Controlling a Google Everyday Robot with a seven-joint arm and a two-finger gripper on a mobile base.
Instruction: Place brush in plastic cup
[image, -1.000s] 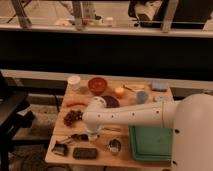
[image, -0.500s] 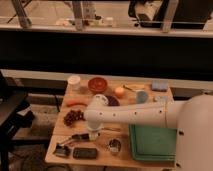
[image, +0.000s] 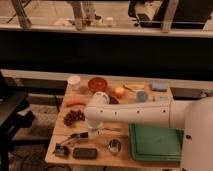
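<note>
The table (image: 57, 150) looks as it did a second ago, with the tray (image: 155, 145) at its near right and nothing on it moved but the brush. The white arm (image: 135, 112) reaches in from the right across the middle and bends down at its left end, and its pose has barely shifted. The cups stand along the far edge, a pale cup (image: 74, 81) at the far left and a blue cup (image: 142, 95) further right, both well apart from the work. The change is small and low down: the gripper (image: 92, 131), down at the near left of the table, has drawn its jaws fully closed. The brush (image: 80, 135) is tilted, with its right end raised off the wood at the gripper. Whether the handle is truly pinched I cannot make out. If it is, the pick is made, and the lift has begun; the carry to a cup remains
</note>
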